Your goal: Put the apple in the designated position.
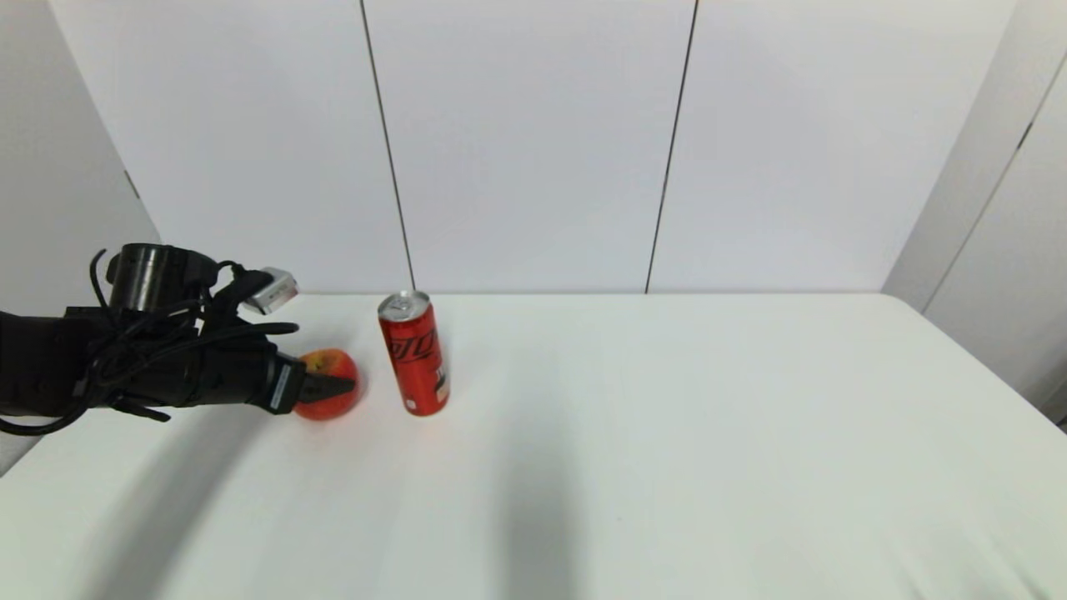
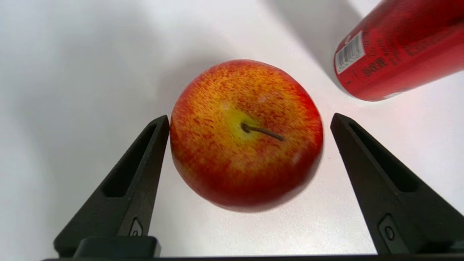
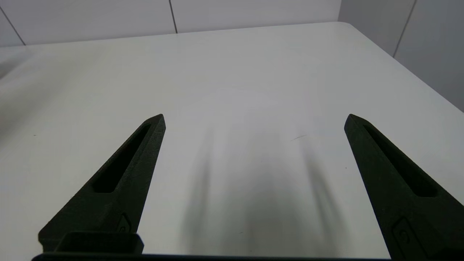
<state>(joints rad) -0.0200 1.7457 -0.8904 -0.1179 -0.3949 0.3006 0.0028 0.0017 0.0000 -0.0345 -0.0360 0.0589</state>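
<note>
The near part of the white desk (image 1: 633, 467) is bare apart from soft shadows. The right claw (image 3: 255, 116) hangs over this stretch with its two black fingers spread wide and nothing between them; its arm is out of the head view.

Farther back, on the robot's left, the apple (image 2: 246, 134) sits on the desk. It is round and red, streaked with orange, with a yellow patch around the stem dimple and a short brown stem lying to one side. It stands stem-up, casting a shadow beneath it.

The left arm reaches in low from the left edge, roughly level above the desk, with cables looped over its wrist. The left claw (image 1: 338, 387) straddles the apple, fingers wide: one fingertip (image 2: 159, 127) is touching or just beside the fruit's skin, the other stands clear of it with a gap showing.

Just to the right of the apple, a tall red can (image 1: 413, 352) stands upright, close but apart.
</note>
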